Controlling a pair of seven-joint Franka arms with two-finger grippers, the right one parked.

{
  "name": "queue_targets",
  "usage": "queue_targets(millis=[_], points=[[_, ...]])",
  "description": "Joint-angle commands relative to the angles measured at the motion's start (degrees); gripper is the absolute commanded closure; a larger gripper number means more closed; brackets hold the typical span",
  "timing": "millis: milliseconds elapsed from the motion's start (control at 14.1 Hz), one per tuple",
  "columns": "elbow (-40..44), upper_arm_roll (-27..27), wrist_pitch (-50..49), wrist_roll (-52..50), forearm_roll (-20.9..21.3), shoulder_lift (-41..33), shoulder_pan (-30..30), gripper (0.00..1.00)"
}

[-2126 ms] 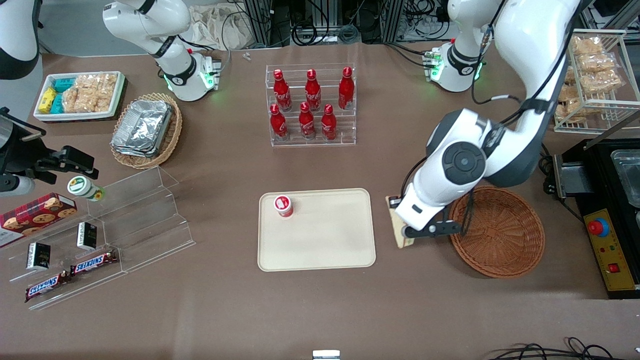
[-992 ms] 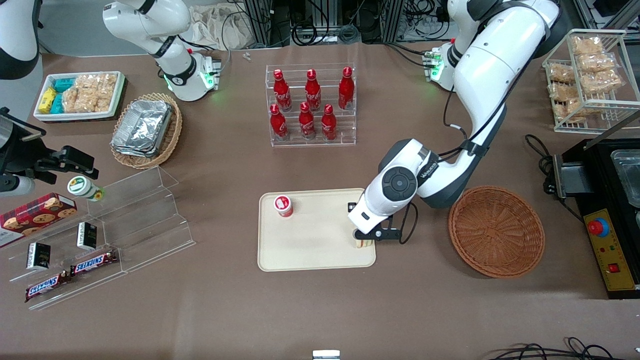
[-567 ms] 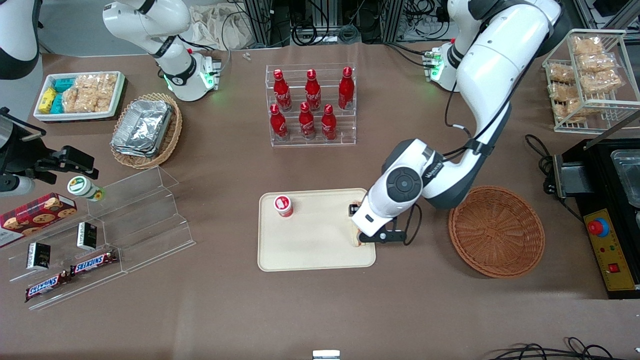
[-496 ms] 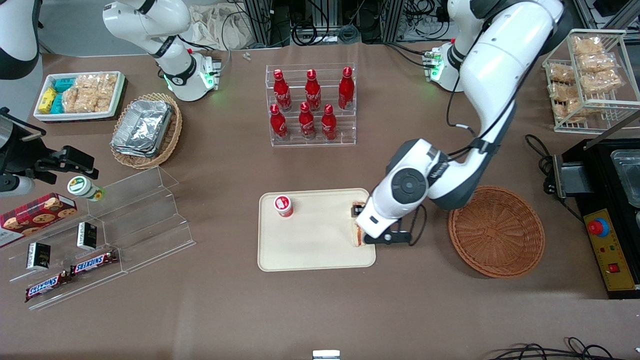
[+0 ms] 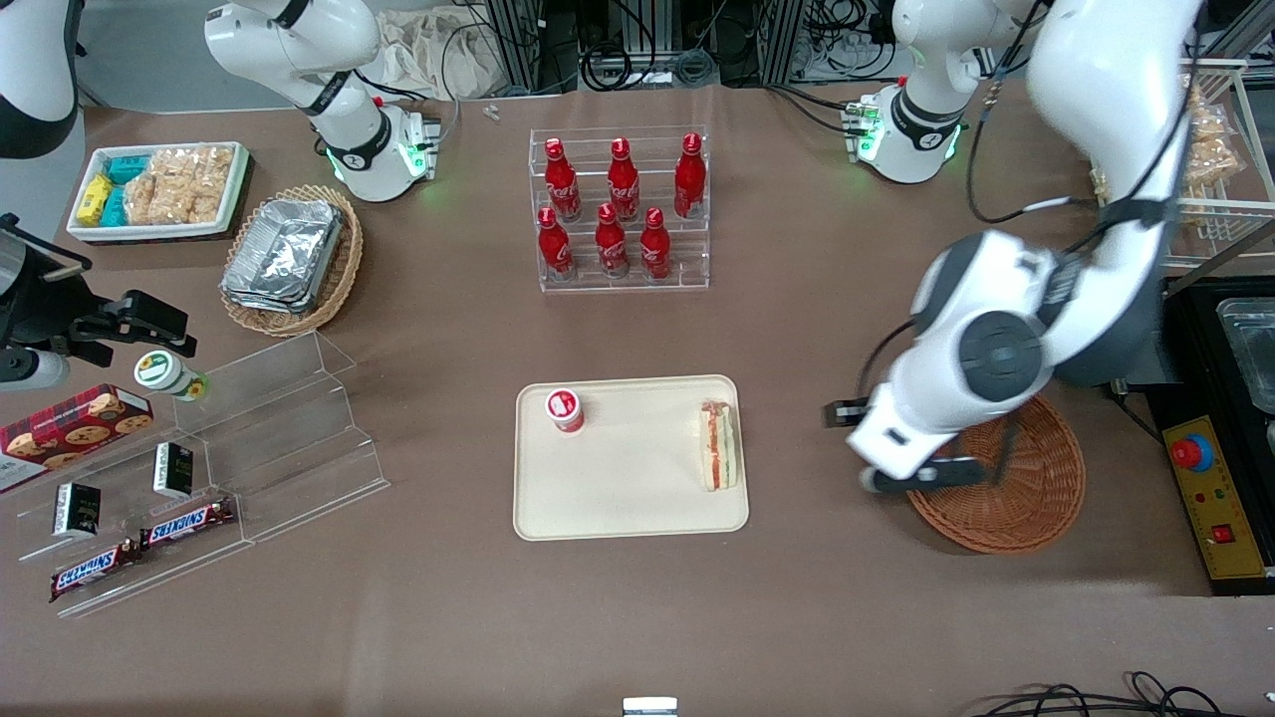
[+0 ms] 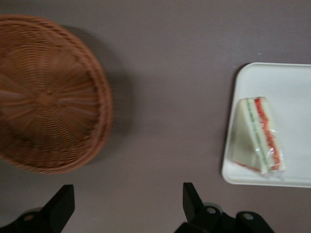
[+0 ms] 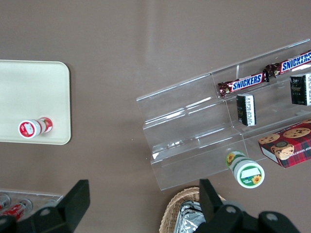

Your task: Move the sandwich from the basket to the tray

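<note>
The sandwich (image 5: 719,445) lay on the tray (image 5: 618,498), close to the tray edge that was nearest the pincer (image 6: 127,209). It was wrapped in clear film, and its red and green layers faced up. The pincer was wide open and held nothing. It hung over the bare worktop (image 6: 170,73), between the basket (image 6: 46,94) and the tray, touching neither. The basket looked empty.

The sandwich looked light and soft. A hard squeeze would likely squash the bread and push the filling out. The film looked shiny, so it might be slippery. The best place to hold it would probably be across the two flat bread sides, near the thick end, with a gentle grip. A small red-capped pot (image 5: 564,409) stood on the tray too, well apart from the sandwich and farther from the pincer.
</note>
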Motion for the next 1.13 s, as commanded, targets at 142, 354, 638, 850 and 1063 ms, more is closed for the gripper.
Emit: queue_targets(millis=[142, 354, 638, 850, 1063], points=[[-1.0, -0.4, -3.3, 2.9, -0.3, -7.5, 8.2, 0.01], [-1.0, -0.5, -6.4, 3.2, -0.7, -10.7, 12.4, 0.01], [-1.0, -0.3, -6.5, 2.7, -0.5, -10.9, 13.2, 0.01], [-1.1, -0.3, -7.2, 3.0, -1.0, -11.0, 15.4, 0.01], [-1.1, -0.3, -6.7, 3.4, -0.6, -10.9, 15.4, 0.01]])
